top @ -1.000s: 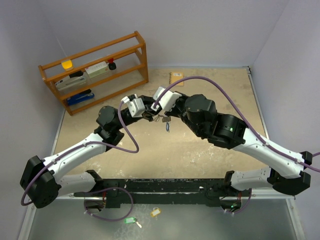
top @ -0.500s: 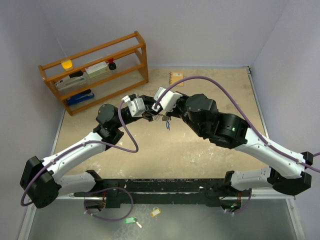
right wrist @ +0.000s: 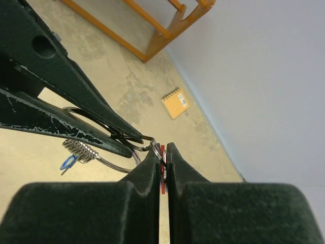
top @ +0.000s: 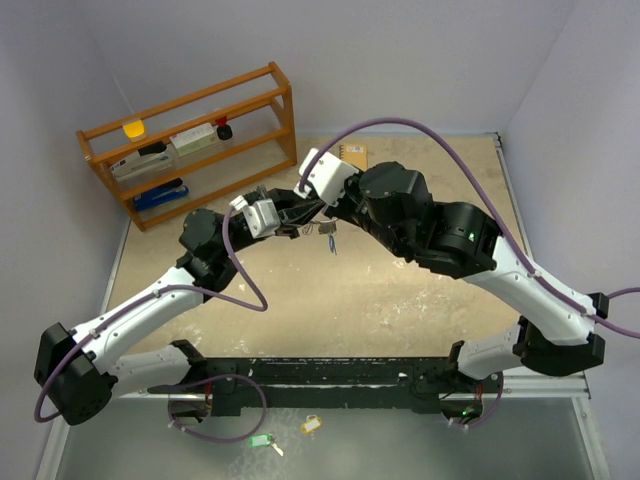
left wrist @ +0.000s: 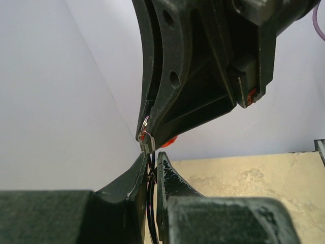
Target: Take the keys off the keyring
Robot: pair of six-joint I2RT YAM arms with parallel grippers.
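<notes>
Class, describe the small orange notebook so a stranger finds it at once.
Start at the wooden shelf rack at the table's far left. Right of it, by the back wall, a small orange spiral-bound notebook lies flat on the beige tabletop; the rack's items sit on shelves.

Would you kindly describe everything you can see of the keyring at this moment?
The keyring is a thin loop of silvery wire, held in the air above the table between both arms. The left gripper is shut on its wire; the right gripper is shut on the red tag right beside it. A small metal coil sits on the loop and a blue tag dangles from it. Its keys cannot be made out clearly.
</notes>
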